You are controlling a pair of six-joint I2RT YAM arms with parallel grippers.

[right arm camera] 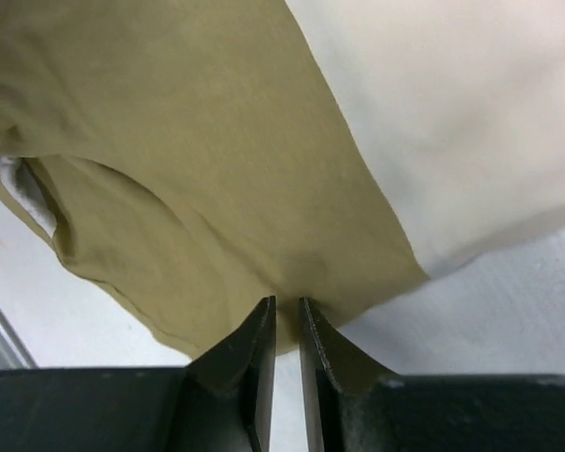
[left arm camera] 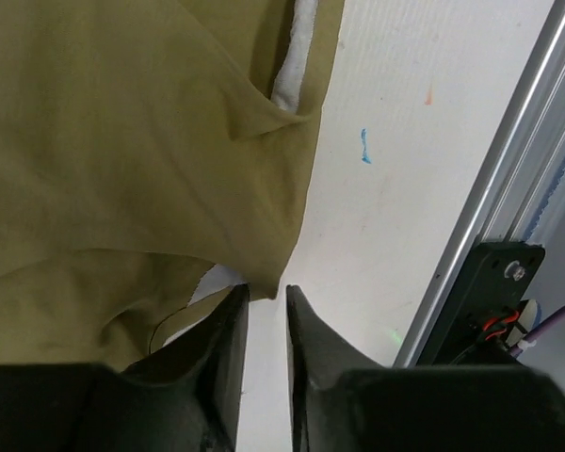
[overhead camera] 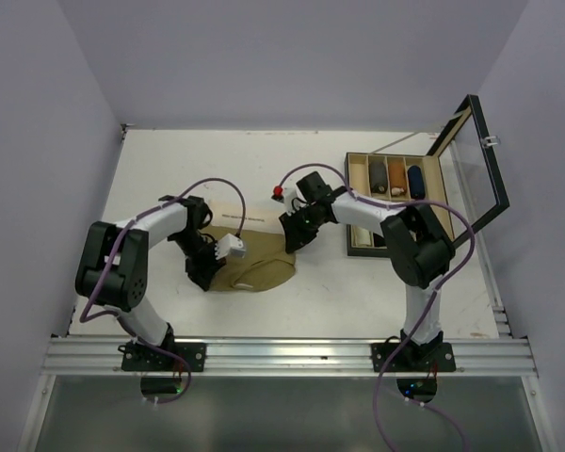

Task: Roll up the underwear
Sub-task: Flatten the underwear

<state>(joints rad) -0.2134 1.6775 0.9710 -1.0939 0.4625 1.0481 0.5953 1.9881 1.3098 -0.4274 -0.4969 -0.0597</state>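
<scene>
The fingers of the right gripper (right arm camera: 284, 315) are slightly open at an edge of the olive-tan cloth underwear with a cream waistband (right arm camera: 198, 169). The fingers of the left gripper (left arm camera: 266, 303) are nearly together at its corner, but I cannot tell if they hold it. The underwear lies with its long side left to right, left of the open wooden box (overhead camera: 349, 207).

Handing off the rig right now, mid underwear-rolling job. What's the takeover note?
Left gripper: slightly open, at a corner of the olive-tan cloth boxer briefs.
Right gripper: slightly open at their right-side edge.
Briefs: spread mid-table between the arms.
Done: both grippers at the briefs, no roll started.
Left: roll them. The dark brown pair is not identifiable. The tan compartment box on the right, lid open, holds rolled items.
</scene>
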